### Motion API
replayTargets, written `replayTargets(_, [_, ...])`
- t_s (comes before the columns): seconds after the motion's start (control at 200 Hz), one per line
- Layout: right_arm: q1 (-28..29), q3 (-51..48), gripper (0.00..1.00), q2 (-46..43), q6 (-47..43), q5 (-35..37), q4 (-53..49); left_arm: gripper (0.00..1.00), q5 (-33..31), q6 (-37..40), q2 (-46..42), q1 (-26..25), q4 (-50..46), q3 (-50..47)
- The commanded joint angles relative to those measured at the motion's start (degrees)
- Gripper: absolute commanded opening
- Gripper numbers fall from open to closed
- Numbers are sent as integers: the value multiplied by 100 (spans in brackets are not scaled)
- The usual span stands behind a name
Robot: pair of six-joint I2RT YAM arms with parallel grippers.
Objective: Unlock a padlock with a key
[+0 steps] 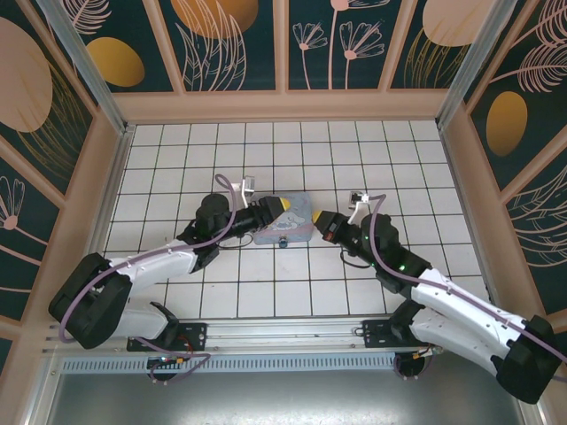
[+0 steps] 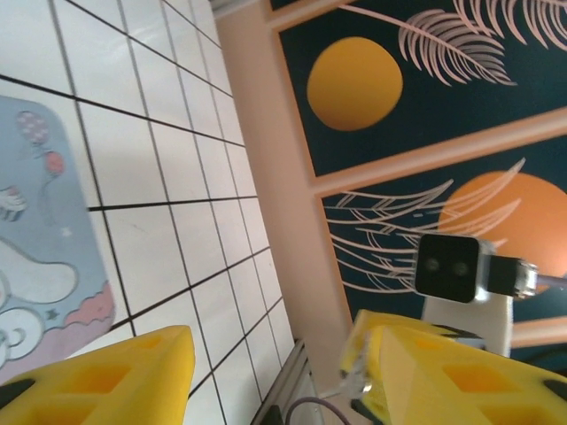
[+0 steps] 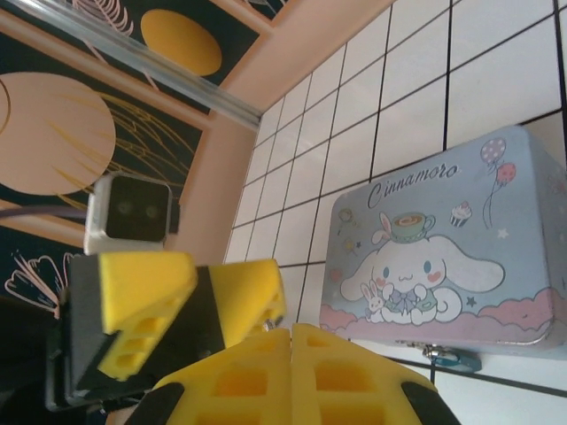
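The pale-blue cartoon-print box (image 1: 288,228) lies flat on the white tiles between both arms. The padlock (image 3: 452,359), tiny and dark blue with a silvery shackle, hangs at the box's (image 3: 443,239) front edge. My left gripper (image 1: 285,205) hovers over the box's far left corner, open, with bare tile between its yellow fingers (image 2: 115,372). A tiny silvery sliver that looks like the key (image 2: 359,376) sits at the tips of my right gripper's fingers. My right gripper holds it. My right gripper (image 1: 316,216) is shut just off the box's right side, its tips (image 3: 292,332) on that sliver.
Wooden walls (image 1: 283,106) with dark floral panels fence the tiled floor (image 1: 177,159) on three sides. A metal rail (image 1: 283,332) runs along the near edge by the arm bases. The wrist cameras (image 2: 450,266) (image 3: 133,211) face each other closely.
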Motion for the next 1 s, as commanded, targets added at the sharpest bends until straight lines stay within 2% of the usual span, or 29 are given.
replayTargets(0.0, [-15,-101,0,180,-34,-373,530,58,470,285,124,-11,25,262])
replayTargets(0.405, [207,292,0,1161,-6,-383,1114,54,794,160,409,-13,144,322])
replayTargets(0.996, [378,418,0,1340,-24,-303,1208,42,786,157,571,-12,179,300])
